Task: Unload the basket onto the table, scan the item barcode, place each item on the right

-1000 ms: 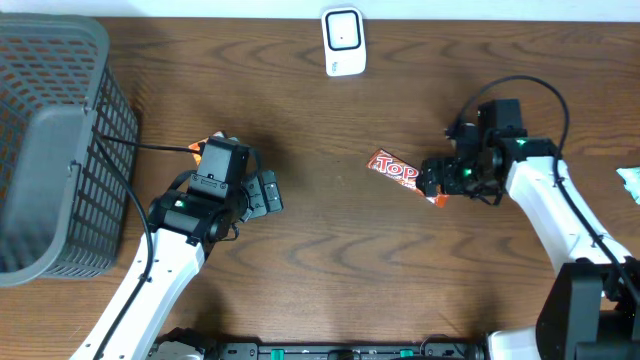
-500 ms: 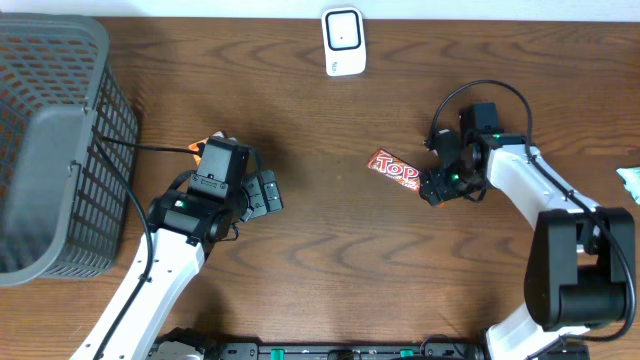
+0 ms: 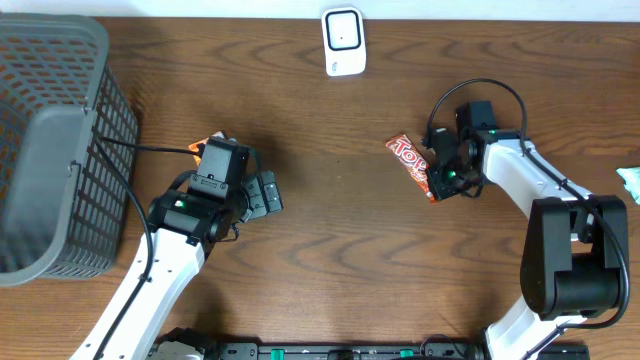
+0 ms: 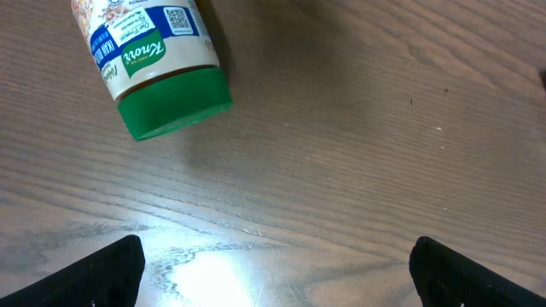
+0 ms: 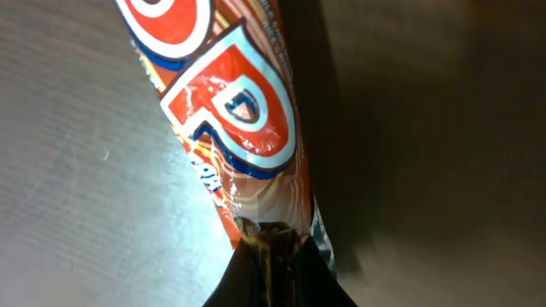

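The item is a red candy bar [image 3: 408, 160] with white "Top" lettering, right of the table's middle. My right gripper [image 3: 433, 183] is shut on the bar's near end, and the wrapper is pinched between the closed jaws. In the right wrist view the bar [image 5: 230, 111] runs up and away from the right gripper [image 5: 277, 256]. No barcode shows on the bar's visible face. A white scanner [image 3: 343, 40] stands at the table's far edge. My left gripper [image 3: 265, 192] is open over bare wood, and the left wrist view shows its black fingertips [image 4: 111, 273] spread wide with nothing between them.
A grey plastic basket [image 3: 50, 150] fills the left side. A Knorr jar with a green lid [image 4: 153, 64] lies on its side just beyond the left gripper. A pale packet [image 3: 630, 182] pokes in at the right edge.
The right gripper has shut on the candy bar's end and swung it. The bar now points up-left at a steeper angle and sits further right. The left arm has not moved.
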Controlling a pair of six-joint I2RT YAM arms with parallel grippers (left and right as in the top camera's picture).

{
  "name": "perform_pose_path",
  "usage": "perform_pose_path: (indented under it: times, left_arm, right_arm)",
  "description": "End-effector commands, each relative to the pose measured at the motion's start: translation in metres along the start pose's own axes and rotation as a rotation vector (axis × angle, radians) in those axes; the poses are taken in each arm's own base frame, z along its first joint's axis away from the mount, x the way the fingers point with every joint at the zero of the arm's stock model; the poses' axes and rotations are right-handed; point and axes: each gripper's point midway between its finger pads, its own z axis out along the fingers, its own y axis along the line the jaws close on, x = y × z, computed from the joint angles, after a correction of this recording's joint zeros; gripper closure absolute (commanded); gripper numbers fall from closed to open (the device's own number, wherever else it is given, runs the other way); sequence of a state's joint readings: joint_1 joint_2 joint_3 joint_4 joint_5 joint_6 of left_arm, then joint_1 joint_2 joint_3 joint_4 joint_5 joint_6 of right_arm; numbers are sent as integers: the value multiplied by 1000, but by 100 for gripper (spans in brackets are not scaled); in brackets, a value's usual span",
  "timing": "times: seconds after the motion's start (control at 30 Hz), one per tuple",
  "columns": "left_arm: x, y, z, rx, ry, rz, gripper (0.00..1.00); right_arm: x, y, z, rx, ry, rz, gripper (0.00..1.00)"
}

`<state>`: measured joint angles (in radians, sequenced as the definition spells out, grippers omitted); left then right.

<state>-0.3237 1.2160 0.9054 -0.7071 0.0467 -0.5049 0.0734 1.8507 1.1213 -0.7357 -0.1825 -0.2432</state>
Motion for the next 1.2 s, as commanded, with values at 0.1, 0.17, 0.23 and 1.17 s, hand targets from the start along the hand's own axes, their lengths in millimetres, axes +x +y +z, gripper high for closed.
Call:
perform_pose_path:
  times: [0.1,0.17,0.23,1.17]
  left_arm:
    - [-4,-1,-2,0,-6,-14,0]
    - [-4,-1,-2,0,-7,-14,0]
    - [-5,-1,-2,-5,-11,-14,0]
    - [-134,22,-136,39,-579,-274,1]
  right_arm:
    - [-14,14,-34,-30,33,145,98]
    - [-12,5,-40,59,59,180,98]
    - [-9,-8,-42,187,72,223,98]
    - [-15,53,-61,1048,-141,-196,99]
